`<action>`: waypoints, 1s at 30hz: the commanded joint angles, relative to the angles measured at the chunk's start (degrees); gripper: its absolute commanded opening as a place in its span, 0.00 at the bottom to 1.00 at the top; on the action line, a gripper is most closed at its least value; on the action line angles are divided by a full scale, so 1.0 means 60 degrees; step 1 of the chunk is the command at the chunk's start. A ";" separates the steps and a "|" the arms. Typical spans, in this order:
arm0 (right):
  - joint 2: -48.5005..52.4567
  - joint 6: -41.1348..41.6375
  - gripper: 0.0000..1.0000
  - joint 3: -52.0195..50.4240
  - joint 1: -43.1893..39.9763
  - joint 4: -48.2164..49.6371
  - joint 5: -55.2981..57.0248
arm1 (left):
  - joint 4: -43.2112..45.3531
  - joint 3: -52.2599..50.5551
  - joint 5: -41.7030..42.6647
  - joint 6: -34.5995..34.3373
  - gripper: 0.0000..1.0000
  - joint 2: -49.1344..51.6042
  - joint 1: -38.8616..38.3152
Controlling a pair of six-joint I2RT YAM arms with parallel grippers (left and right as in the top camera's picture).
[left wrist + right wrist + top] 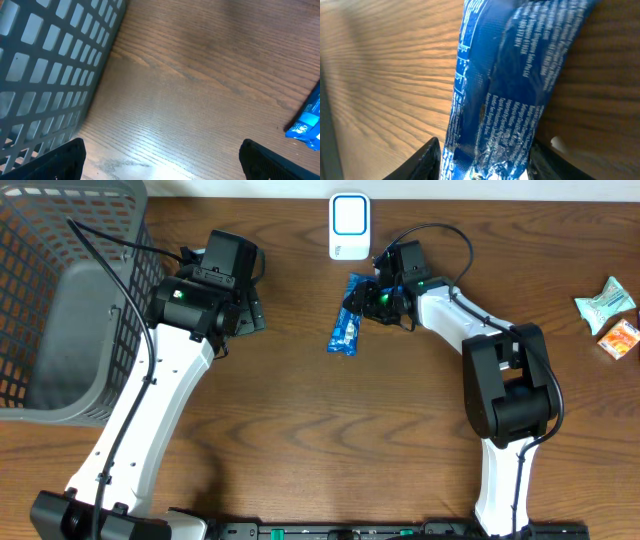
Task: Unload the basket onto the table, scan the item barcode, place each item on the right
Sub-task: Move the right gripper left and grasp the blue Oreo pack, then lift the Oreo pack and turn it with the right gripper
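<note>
Right wrist shows you the right gripper [484, 159] flanking one end of the blue snack packet [515, 75] on the table [380, 75], grip can't tell; overhead hides that; left gripper [160, 159] gapes empty by the basket [75, 330].

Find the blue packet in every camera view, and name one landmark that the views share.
Overhead: blue packet near the centre, just below the white scanner.
Left wrist: blue packet at the right edge, lower half.
Right wrist: blue packet fills the centre.
Shared landmark: the wooden table and its grain.
</note>
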 commanded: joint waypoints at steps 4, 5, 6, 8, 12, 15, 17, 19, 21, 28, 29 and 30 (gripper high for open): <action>0.0692 0.0015 0.36 -0.1137 0.0055 0.0259 0.0259 | -0.0029 0.0015 -0.0062 -0.0084 0.98 0.0018 0.0022; 0.0692 0.0015 0.30 -0.1162 0.0055 0.0280 0.0259 | -0.0026 0.0015 -0.0062 -0.0087 0.98 0.0022 0.0022; 0.0692 0.0015 0.23 -0.1166 0.0055 0.0284 0.0259 | -0.0026 0.0015 -0.0062 -0.0084 0.98 0.0018 0.0022; 0.0692 0.0011 0.12 -0.1166 0.0055 0.0306 0.0259 | -0.0029 0.0015 -0.0066 -0.0084 0.98 0.0018 0.0022; 0.0692 0.0011 0.01 -0.1166 0.0051 0.0350 0.0091 | -0.0026 0.0015 -0.0062 -0.0084 0.98 0.0022 0.0022; 0.0565 0.0004 0.01 -0.1151 -0.0022 0.0266 -0.0193 | -0.0029 0.0015 -0.0062 -0.0084 0.98 0.0018 0.0022; 0.0288 -0.0004 0.01 -0.1147 -0.0124 0.0080 -0.0182 | -0.0026 0.0015 -0.0062 -0.0084 0.98 0.0018 0.0022; -0.0175 -0.0178 0.01 -0.1147 -0.0251 -0.0171 0.0120 | -0.0026 0.0015 -0.0062 -0.0084 0.98 0.0018 0.0022; -0.0794 -0.0368 0.01 -0.1147 -0.0346 -0.0605 0.0841 | -0.0026 0.0015 -0.0062 -0.0084 0.98 0.0018 0.0022; -0.3355 -0.0433 0.01 -0.1147 0.0044 -0.2769 0.6736 | -0.0029 0.0015 -0.0062 -0.0084 0.98 0.0018 0.0022; -0.3570 -0.0430 0.01 -0.1147 0.0175 -0.3005 0.7672 | -0.0029 0.0015 -0.0062 -0.0084 0.98 0.0018 0.0022; -0.3767 -0.0430 0.01 -0.1147 0.0324 -0.3235 0.8619 | -0.0026 0.0015 -0.0066 -0.0084 0.98 0.0018 0.0022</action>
